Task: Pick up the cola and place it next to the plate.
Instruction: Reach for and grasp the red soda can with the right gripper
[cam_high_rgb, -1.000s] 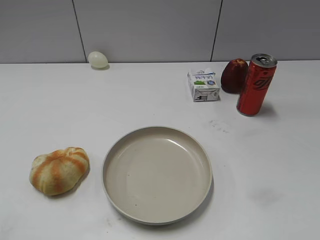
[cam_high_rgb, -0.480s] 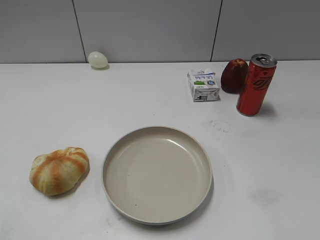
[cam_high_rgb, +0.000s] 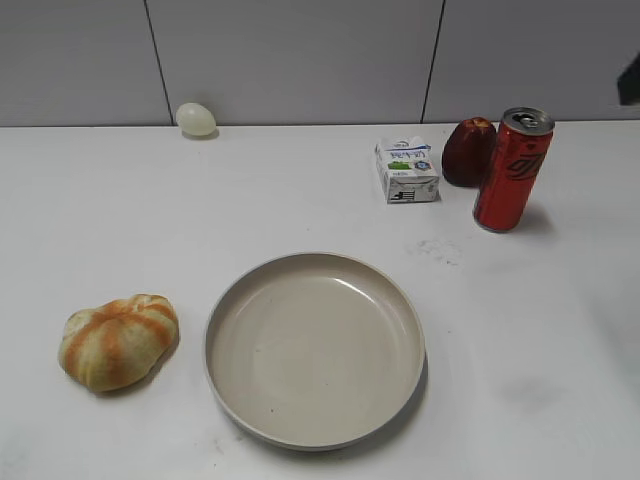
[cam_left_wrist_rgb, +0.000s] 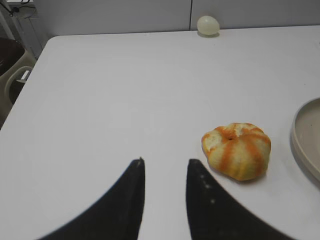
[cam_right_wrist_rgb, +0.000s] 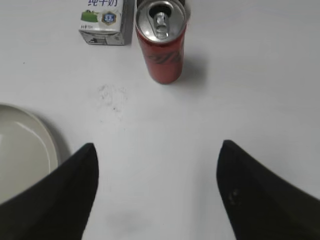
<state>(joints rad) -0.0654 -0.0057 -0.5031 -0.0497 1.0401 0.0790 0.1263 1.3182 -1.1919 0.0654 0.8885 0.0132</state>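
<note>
The cola (cam_high_rgb: 512, 170), a tall slim red can with a silver top, stands upright at the back right of the table. In the right wrist view the cola (cam_right_wrist_rgb: 162, 50) is ahead of my right gripper (cam_right_wrist_rgb: 157, 155), which is wide open and empty above bare table. The beige plate (cam_high_rgb: 212, 330) lies in the front middle; its rim shows at the left of the right wrist view (cam_right_wrist_rgb: 47, 137) and at the right of the left wrist view (cam_left_wrist_rgb: 300, 137). My left gripper (cam_left_wrist_rgb: 165, 167) has its jaws close together with nothing between them.
A small milk carton (cam_high_rgb: 407, 170) and a dark red fruit (cam_high_rgb: 465, 150) sit just left of the can. An orange-striped bun (cam_high_rgb: 118, 340) lies left of the plate. A pale egg (cam_high_rgb: 196, 119) rests by the back wall. A dark arm part (cam_high_rgb: 630, 80) shows at the right edge.
A dark part of the right arm has come into the exterior view at the upper right edge. The objects on the table have not moved.
</note>
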